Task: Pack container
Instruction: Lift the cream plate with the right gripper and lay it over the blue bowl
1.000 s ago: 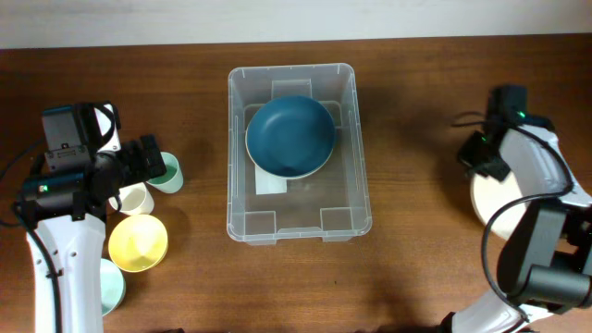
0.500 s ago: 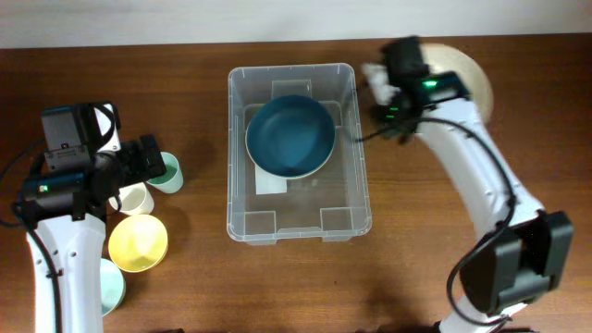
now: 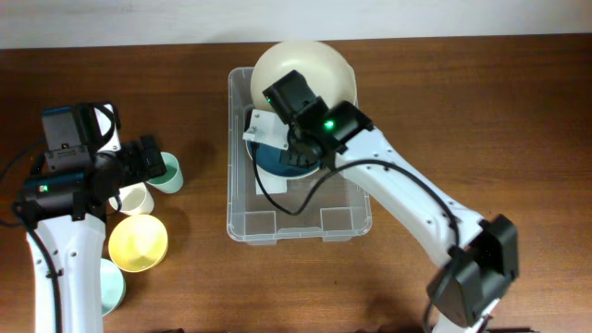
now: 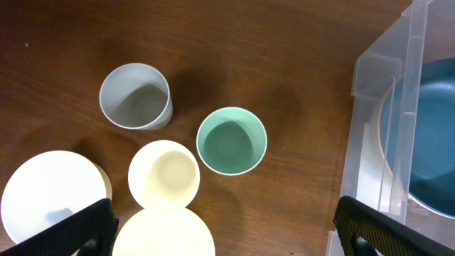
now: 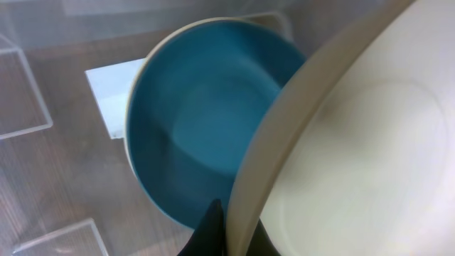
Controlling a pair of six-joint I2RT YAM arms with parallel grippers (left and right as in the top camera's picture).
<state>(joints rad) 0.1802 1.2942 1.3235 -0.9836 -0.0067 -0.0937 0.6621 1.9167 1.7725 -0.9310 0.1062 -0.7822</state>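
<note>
The clear plastic container [image 3: 301,225] stands mid-table with a dark blue bowl [image 3: 277,159] inside on its white label. My right gripper [image 3: 294,139] is shut on the rim of a large cream bowl [image 3: 310,63], held tilted over the container's far end, above the blue bowl. In the right wrist view the cream bowl [image 5: 355,142] fills the right side, its rim pinched between my fingers [image 5: 234,231], with the blue bowl [image 5: 206,121] below. My left gripper [image 4: 220,227] is open and empty over the cups, left of the container [image 4: 370,92].
Left of the container stand a green cup [image 4: 231,140], a grey cup [image 4: 135,96], a cream cup [image 4: 163,174], a yellow bowl [image 3: 139,242], a white bowl [image 4: 50,195] and a pale green bowl [image 3: 111,287].
My right arm has swung from the table's right side leftward, carrying the cream bowl over the container. The left arm has not moved.
</note>
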